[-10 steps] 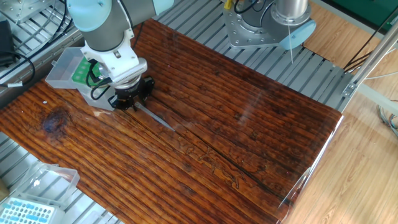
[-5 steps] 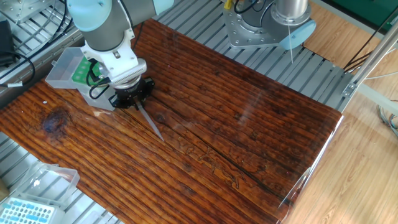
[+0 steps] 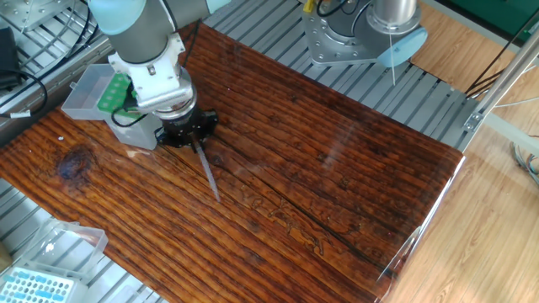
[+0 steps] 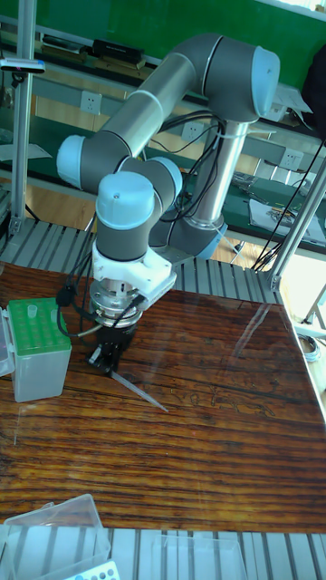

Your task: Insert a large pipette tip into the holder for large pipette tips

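At the near edge, a smaller clear box with a light blue rack (image 3: 38, 286) sits on the grey slatted frame (image 3: 152, 282) that borders the table (image 3: 320, 185). The table is dark, glossy, striped wood and mirrors the room's lights. On it, the tool (image 3: 192, 137) is clamped on the wide end of the large pipette tip (image 3: 206, 172), which slants down with its point at or just above the wood. Just beside the tool, on the table's far left corner, stands the holder for large pipette tips (image 4: 36, 349), green rack up, its clear lid (image 3: 80, 93) hinged open. Beyond, the arm's base (image 3: 354, 38) is bolted to the slatted frame; light wooden flooring (image 3: 505, 219) lies right, and green-topped benches (image 4: 109, 50) stand behind.
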Robot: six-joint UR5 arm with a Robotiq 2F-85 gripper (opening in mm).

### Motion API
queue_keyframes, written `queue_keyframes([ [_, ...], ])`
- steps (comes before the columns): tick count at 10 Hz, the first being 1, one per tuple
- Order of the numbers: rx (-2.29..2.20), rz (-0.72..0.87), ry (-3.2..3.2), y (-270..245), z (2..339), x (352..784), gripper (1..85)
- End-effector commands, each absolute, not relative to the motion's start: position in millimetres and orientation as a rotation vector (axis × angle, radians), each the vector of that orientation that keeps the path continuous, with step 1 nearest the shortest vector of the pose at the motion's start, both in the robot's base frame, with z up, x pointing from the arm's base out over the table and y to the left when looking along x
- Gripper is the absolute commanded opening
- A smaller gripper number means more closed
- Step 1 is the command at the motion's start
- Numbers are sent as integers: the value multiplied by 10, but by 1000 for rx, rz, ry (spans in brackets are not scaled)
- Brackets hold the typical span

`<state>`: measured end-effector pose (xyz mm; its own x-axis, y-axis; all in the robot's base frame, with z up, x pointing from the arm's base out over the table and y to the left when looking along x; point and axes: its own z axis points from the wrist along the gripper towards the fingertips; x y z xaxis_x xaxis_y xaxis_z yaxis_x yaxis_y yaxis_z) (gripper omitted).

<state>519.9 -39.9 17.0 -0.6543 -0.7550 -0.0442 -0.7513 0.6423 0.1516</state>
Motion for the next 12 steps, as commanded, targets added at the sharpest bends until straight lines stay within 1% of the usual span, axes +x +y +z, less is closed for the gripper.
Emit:
queue_keyframes([
  [1,705,-260,-3011,-263,292,5173,163],
  [2,547,-187,-3030,-306,305,5168,163],
  [3,437,-68,-3042,-422,318,5194,153],
  [4,361,-30,-3052,-420,338,5229,143],
  [7,230,-11,-3032,-271,420,5239,160],
  [9,191,13,-3044,-245,377,5261,170],
  [12,163,58,-2978,-274,321,5034,167],
])
